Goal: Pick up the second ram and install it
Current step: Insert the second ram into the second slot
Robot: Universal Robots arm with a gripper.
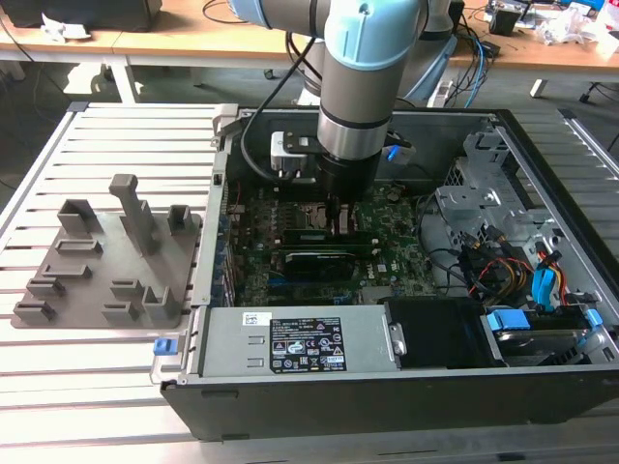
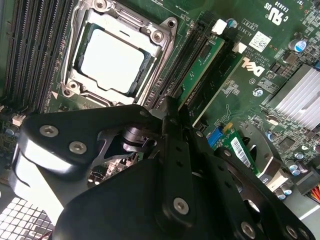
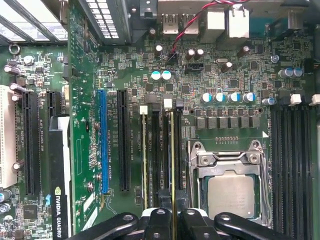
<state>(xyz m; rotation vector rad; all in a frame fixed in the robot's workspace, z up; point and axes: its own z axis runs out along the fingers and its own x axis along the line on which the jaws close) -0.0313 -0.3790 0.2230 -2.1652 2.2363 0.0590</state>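
Note:
The second ram (image 3: 172,165) stands on edge in a memory slot beside the CPU socket (image 3: 232,192), seen as a thin yellow-green line in the first wrist view and as a green stick (image 2: 202,67) in the second wrist view. My gripper (image 3: 172,217) is shut on it near the middle, a black finger on each side. In the exterior view the gripper (image 1: 340,220) reaches down into the open computer case onto the motherboard (image 1: 387,261). Another ram stick (image 3: 144,160) sits upright two slots farther from the socket.
A black graphics card (image 1: 314,261) lies close in front of the gripper. Drive bays and cable bundles (image 1: 503,261) fill the exterior view's right side of the case. A grey holder tray (image 1: 106,261) rests on the slatted table at the exterior view's left.

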